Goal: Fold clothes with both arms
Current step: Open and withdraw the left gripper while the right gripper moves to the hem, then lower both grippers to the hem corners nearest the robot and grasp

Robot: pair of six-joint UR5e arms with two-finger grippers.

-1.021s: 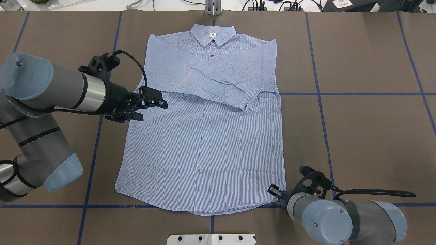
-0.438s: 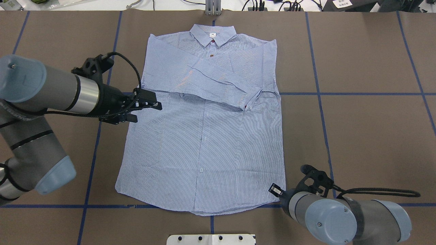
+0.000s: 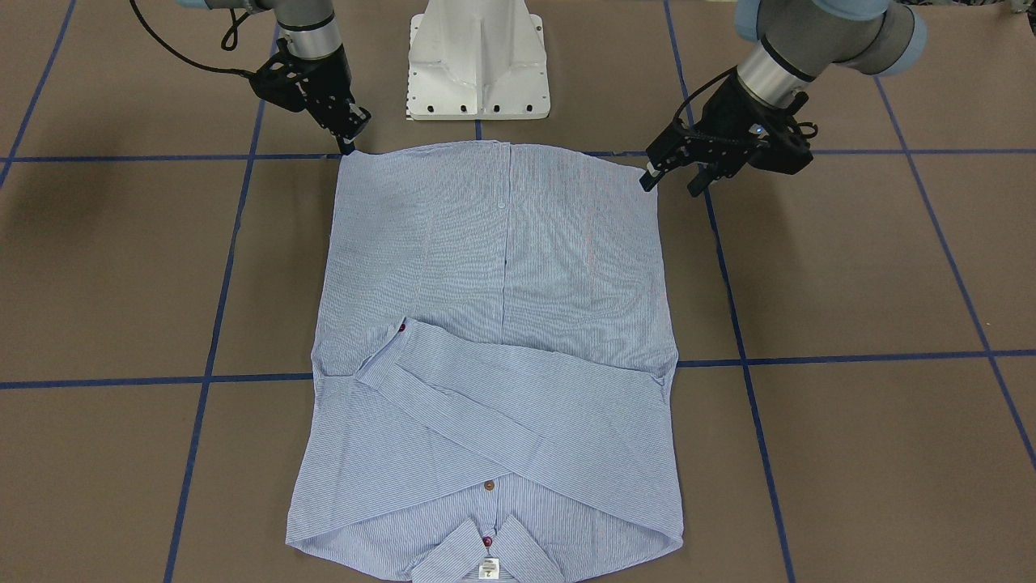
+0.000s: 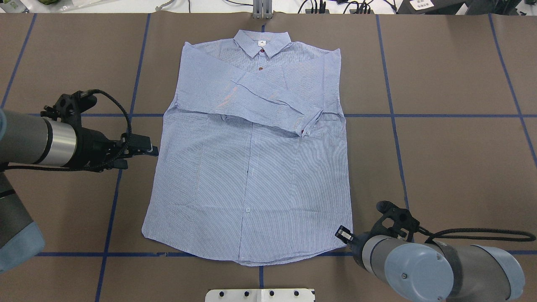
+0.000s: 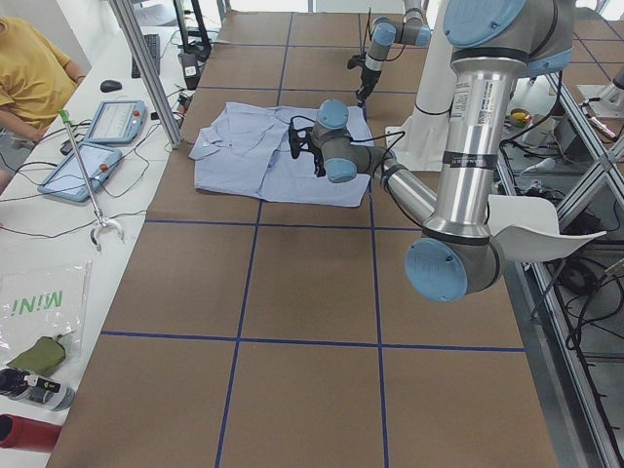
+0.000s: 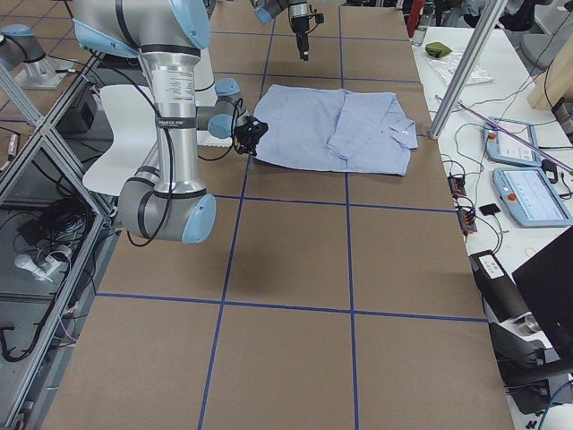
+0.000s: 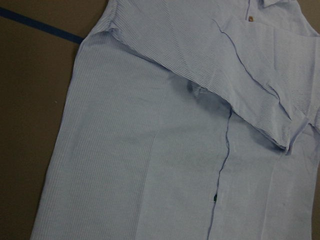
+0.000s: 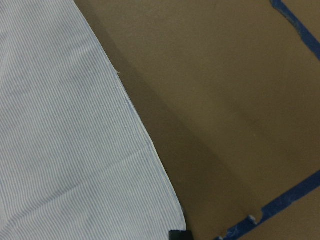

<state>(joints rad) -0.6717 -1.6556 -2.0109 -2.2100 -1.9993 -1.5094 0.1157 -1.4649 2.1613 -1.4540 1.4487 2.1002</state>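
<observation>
The light blue striped shirt [image 4: 251,176] lies flat and face up, collar away from me, both sleeves folded across the chest. It also shows in the front view [image 3: 502,267]. My left gripper [image 4: 149,150] is open and empty, just off the shirt's left side edge; the front view [image 3: 670,185] shows its fingers spread. Its wrist view shows the shirt's front and the folded sleeve [image 7: 250,95]. My right gripper [image 3: 350,144] stands with fingers together at the hem's right corner [image 4: 349,226]. I cannot tell whether it pinches cloth. Its wrist view shows that corner [image 8: 170,215].
The white pedestal base [image 3: 477,57] stands at my edge of the table, behind the hem. Blue tape lines [image 4: 440,115] cross the brown table cover. A bench with tablets [image 6: 528,193] and cables runs along the far side, where a person in yellow [image 5: 29,68] sits.
My left gripper has drawn back to the left and towards me, from over the folded sleeve's edge to beside the shirt. The right arm has barely moved. The shirt is unchanged.
</observation>
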